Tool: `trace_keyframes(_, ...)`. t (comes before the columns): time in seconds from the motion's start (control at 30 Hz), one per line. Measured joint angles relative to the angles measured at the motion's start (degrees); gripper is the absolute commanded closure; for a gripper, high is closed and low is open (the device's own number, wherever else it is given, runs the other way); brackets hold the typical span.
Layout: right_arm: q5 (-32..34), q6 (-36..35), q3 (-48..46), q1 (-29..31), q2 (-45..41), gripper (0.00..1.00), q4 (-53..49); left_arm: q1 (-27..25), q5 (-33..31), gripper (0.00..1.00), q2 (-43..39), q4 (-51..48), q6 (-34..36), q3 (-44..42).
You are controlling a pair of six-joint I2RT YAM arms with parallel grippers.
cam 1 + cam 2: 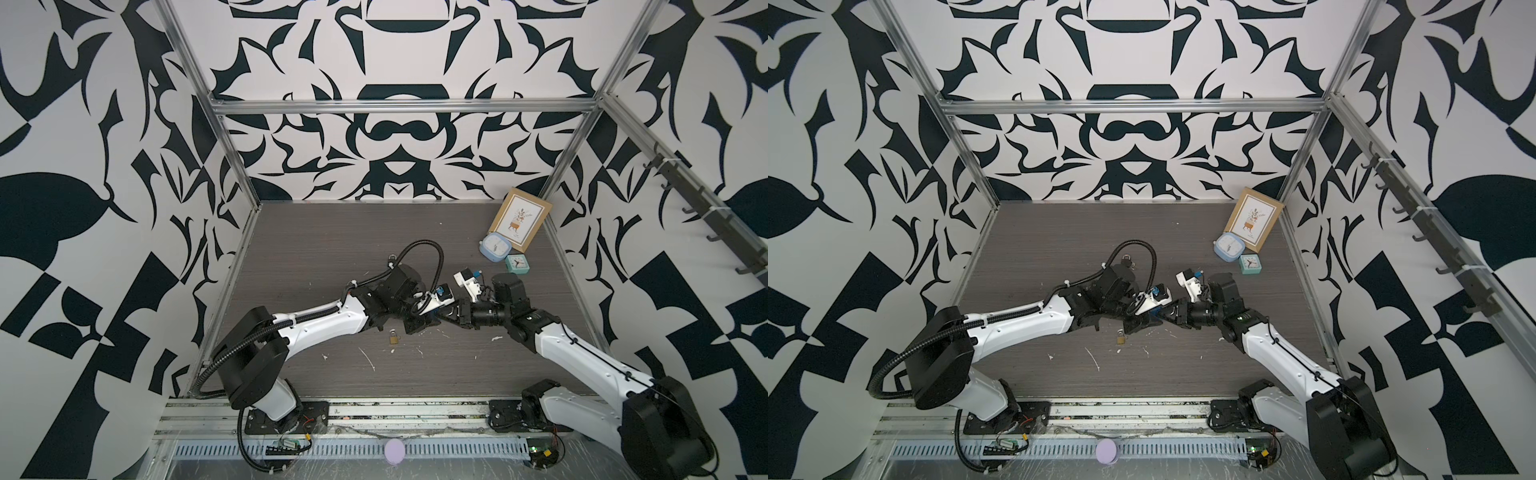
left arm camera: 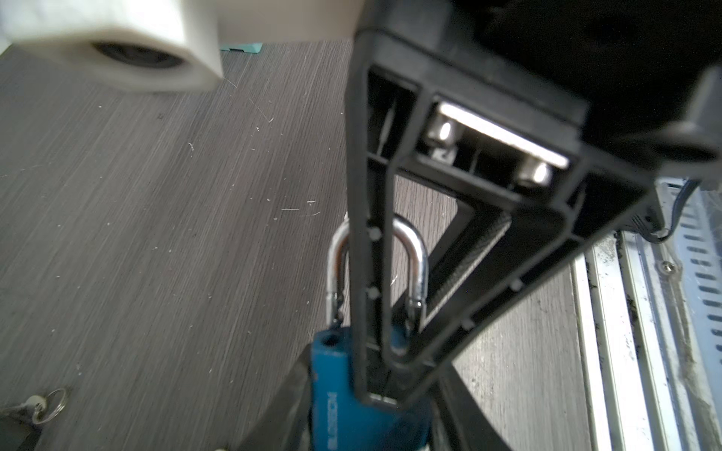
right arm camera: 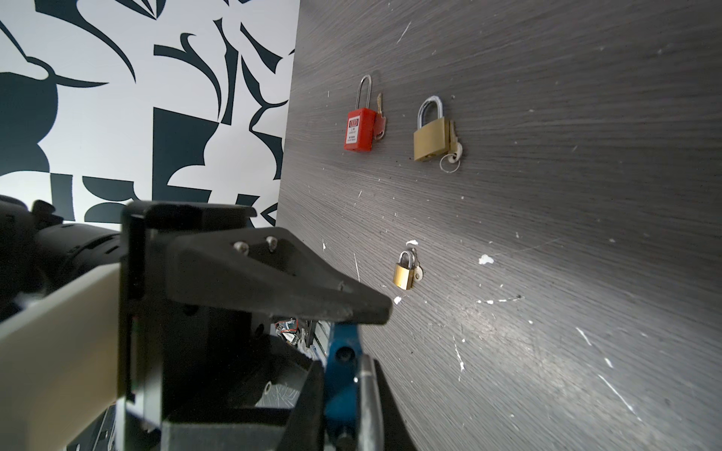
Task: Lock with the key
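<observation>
Top views first: both arms stretch over the table [image 1: 311, 249] and meet mid-table, left gripper [image 1: 430, 322] and right gripper [image 1: 451, 318] tip to tip. A small brass lock [image 1: 394, 337] lies on the table just beside them, toward the arm bases. What they share is hidden from up here.

Left wrist view: there it is, the blue lock [image 2: 336, 390], clear of the table, shackle [image 2: 420, 265] raised, one leg out of its hole. The right gripper [image 2: 385, 392] makes a narrow V, tips pinched onto the blue body. The left fingers [image 2: 273, 414] flank that body close on both sides. Pressing it or not, I cannot tell.

Right wrist view: the upper finger [image 3: 273, 281] of the left gripper [image 3: 351, 339] sits on the blue lock [image 3: 344, 343], the right gripper gripping it. Beyond, flat on the table [image 3: 547, 195], lie a red lock [image 3: 359, 129], a big brass lock [image 3: 429, 136] and the small brass lock [image 3: 404, 271], each with a key [image 3: 381, 121] just beside it.
</observation>
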Motion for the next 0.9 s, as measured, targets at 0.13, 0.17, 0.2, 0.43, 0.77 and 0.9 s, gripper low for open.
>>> trace_keyframes(0.13, 0.98, -0.31, 0.13, 0.15, -0.42, 0.47, -1.29, -0.02, -0.59, 1.0, 0.0, -0.07, 0.28, -0.02)
trace_keyframes(0.17, 1.9, -0.7, 0.28, 0.15, -0.96, 0.42, -2.27, -0.02, -0.59, 1.0, 0.0, -0.11, 0.42, -0.02)
trace_keyframes(0.2, 2.56, -0.96, 0.55, 0.15, -1.7, 0.39, -3.63, -0.02, -0.76, 1.0, -0.02, -0.13, 0.68, -0.02)
trace_keyframes(0.43, 6.08, -2.73, 2.71, -1.44, -9.14, 0.36, -11.8, 0.15, -1.27, 1.0, -0.24, -1.57, 5.95, -0.28)
trace_keyframes(0.77, 5.33, -3.28, 1.86, -2.47, -11.82, 0.56, -15.61, 0.57, 2.23, 1.0, -1.05, -6.78, 15.12, -0.83)
trace_keyframes(0.9, 3.13, -3.1, 0.0, -2.49, -11.8, 0.6, -15.08, 0.57, 3.96, 1.0, -1.05, -7.87, 17.29, -0.83)
